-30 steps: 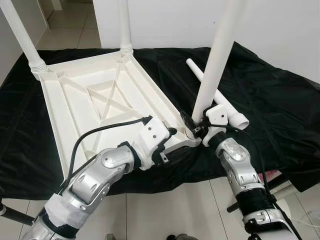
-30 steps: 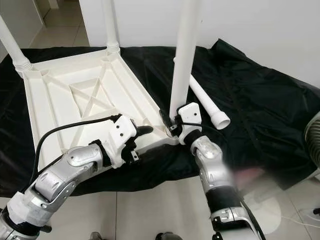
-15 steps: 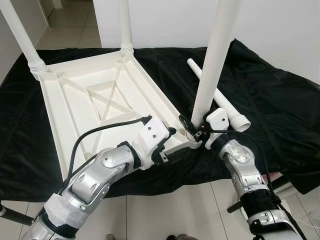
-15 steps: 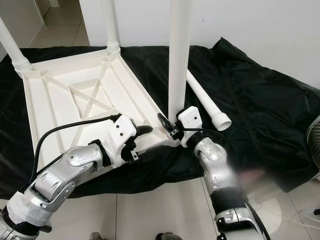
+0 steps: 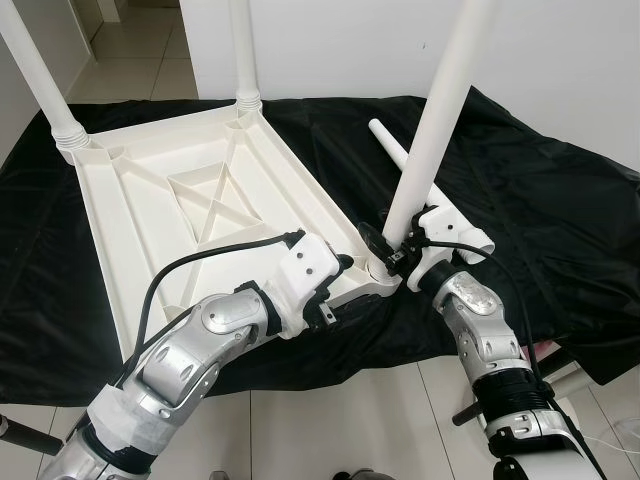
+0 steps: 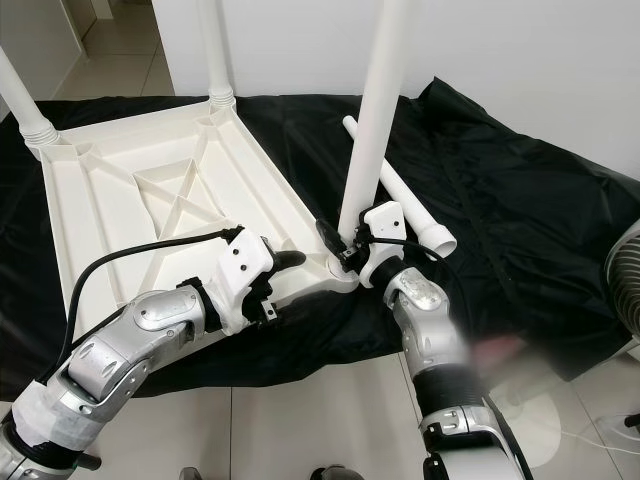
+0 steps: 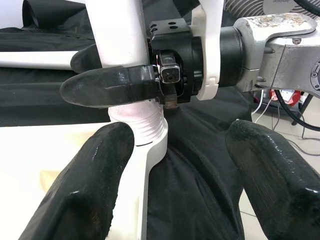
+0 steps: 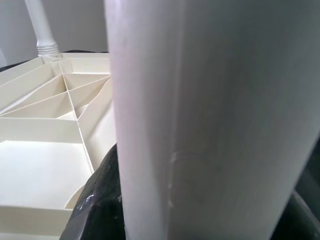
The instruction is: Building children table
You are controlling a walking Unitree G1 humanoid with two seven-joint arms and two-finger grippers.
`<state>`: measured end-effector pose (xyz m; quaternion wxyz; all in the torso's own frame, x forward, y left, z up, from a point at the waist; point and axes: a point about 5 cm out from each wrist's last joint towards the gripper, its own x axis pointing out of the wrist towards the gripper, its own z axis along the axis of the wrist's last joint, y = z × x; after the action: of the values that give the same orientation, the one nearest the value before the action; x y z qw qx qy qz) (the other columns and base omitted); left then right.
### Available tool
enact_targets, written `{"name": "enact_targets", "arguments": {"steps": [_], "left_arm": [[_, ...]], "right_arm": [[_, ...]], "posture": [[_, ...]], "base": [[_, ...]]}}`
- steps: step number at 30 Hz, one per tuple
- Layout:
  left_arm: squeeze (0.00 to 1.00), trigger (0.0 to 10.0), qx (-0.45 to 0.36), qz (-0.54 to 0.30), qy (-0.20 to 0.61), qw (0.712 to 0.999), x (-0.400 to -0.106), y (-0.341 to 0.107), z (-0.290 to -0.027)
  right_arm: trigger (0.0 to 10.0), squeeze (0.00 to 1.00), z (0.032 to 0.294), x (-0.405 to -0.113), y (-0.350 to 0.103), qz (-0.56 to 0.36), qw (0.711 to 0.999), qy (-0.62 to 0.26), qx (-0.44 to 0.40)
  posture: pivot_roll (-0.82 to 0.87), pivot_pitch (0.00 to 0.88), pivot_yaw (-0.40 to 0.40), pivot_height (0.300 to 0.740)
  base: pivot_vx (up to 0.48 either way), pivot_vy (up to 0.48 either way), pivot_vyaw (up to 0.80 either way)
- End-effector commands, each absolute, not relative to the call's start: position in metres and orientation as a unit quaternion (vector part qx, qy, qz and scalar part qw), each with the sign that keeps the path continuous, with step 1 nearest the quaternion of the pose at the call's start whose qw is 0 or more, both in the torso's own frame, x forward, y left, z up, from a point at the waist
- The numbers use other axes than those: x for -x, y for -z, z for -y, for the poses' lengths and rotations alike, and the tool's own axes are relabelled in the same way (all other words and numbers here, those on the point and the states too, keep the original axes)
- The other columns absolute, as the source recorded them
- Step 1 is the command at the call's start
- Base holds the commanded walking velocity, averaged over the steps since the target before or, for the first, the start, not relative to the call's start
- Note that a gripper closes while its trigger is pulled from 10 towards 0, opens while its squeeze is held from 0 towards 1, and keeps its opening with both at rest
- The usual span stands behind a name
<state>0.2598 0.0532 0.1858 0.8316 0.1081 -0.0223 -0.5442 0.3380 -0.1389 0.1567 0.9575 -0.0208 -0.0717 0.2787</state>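
Observation:
The white table top (image 5: 105, 235) lies upside down on a black cloth, with two legs (image 5: 240, 55) standing in its far corners. My right gripper (image 5: 392, 250) is shut on a third white leg (image 5: 432, 135), low down, where the leg's ribbed end meets the near right corner socket (image 7: 145, 135). This leg leans to the right at its top. In the right wrist view the leg (image 8: 200, 125) stands close in front. My left gripper (image 7: 175, 145) is open at that same corner, one finger on the table's rim. A fourth leg (image 6: 420, 212) lies loose on the cloth behind.
The black cloth (image 5: 560, 220) hangs over the front edge above a tiled floor (image 5: 330, 420). A white wall stands behind. A fan's rim (image 6: 625, 270) shows at the far right. A black cable (image 5: 200, 262) loops over my left forearm.
The held leg has tipped further to the right at its top, after standing nearly upright half a second ago. My right wrist turned with it. The left gripper stays at the corner.

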Motion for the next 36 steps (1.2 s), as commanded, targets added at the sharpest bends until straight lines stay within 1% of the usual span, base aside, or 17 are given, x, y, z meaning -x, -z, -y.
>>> {"name": "enact_targets", "arguments": {"steps": [1, 10, 15, 20, 25, 29, 36], "left_arm": [[0.0, 10.0, -0.116, 0.018, 0.584, 0.803, -0.254, -0.187, -0.052], [0.0, 10.0, -0.115, 0.018, 0.583, 0.804, -0.254, -0.188, -0.052], [0.0, 10.0, -0.116, 0.018, 0.582, 0.805, -0.254, -0.188, -0.053], [0.0, 10.0, -0.117, 0.018, 0.581, 0.805, -0.254, -0.188, -0.053], [0.0, 10.0, -0.116, 0.018, 0.582, 0.805, -0.254, -0.188, -0.054], [0.0, 10.0, -0.118, 0.018, 0.582, 0.804, -0.256, -0.189, -0.054], [0.0, 10.0, -0.119, 0.02, 0.581, 0.805, -0.257, -0.189, -0.054]], "right_arm": [[10.0, 0.0, 0.139, -0.331, -0.121, -0.013, 0.961, -0.276, 0.008], [10.0, 0.0, 0.139, -0.326, -0.115, -0.014, 0.965, -0.263, 0.004], [10.0, 0.0, 0.138, -0.317, -0.115, 0.028, 0.963, -0.267, 0.007], [10.0, 0.0, 0.135, -0.313, -0.114, 0.032, 0.962, -0.269, 0.006], [10.0, 0.0, 0.133, -0.312, -0.111, 0.021, 0.964, -0.264, 0.0], [10.0, 0.0, 0.134, -0.317, -0.111, 0.0, 0.967, -0.253, -0.01], [10.0, 0.0, 0.131, -0.324, -0.113, -0.035, 0.953, -0.302, 0.014]], "posture": [[-0.03, 0.112, -0.006, 0.74], [-0.03, 0.115, -0.007, 0.74], [-0.02, 0.118, -0.008, 0.74], [-0.02, 0.118, -0.008, 0.74], [-0.03, 0.116, -0.004, 0.74], [-0.03, 0.117, -0.003, 0.74], [-0.03, 0.113, -0.005, 0.74]], "base": [[0.0, 0.0, 0.0], [0.0, 0.0, 0.0], [0.0, 0.0, 0.0], [0.0, 0.0, 0.0], [0.0, 0.0, 0.0], [0.0, 0.0, 0.0], [0.0, 0.0, 0.0]]}}
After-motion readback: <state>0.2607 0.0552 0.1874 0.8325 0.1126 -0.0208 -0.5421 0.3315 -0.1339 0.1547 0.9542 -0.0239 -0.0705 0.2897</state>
